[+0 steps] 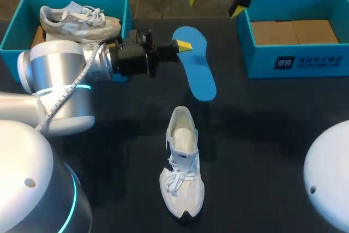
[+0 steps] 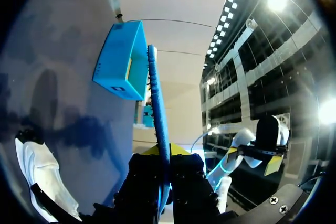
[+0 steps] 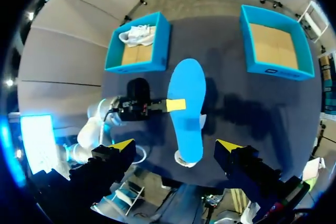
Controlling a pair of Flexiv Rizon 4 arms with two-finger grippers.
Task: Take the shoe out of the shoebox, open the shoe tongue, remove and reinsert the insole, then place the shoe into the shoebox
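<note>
My left gripper (image 1: pixel 181 46) is shut on a blue insole (image 1: pixel 197 66) and holds it in the air above the table, behind the white shoe (image 1: pixel 182 162). That shoe lies alone on the dark table with its laces toward the front edge. In the left wrist view the insole (image 2: pixel 157 114) shows edge-on between the fingers of the left gripper (image 2: pixel 166 155), with the shoe (image 2: pixel 42 177) below. My right gripper (image 1: pixel 215 1) hangs open and empty high over the table's back. From the right gripper (image 3: pixel 176 145) the insole (image 3: pixel 188 103) covers most of the shoe (image 3: pixel 188 159).
A blue shoebox (image 1: pixel 16 31) at the back left holds a second white shoe (image 1: pixel 79 19). Another blue shoebox (image 1: pixel 294 64) at the back right shows only its cardboard floor. This right box (image 2: pixel 118 61) lies ahead of the left gripper.
</note>
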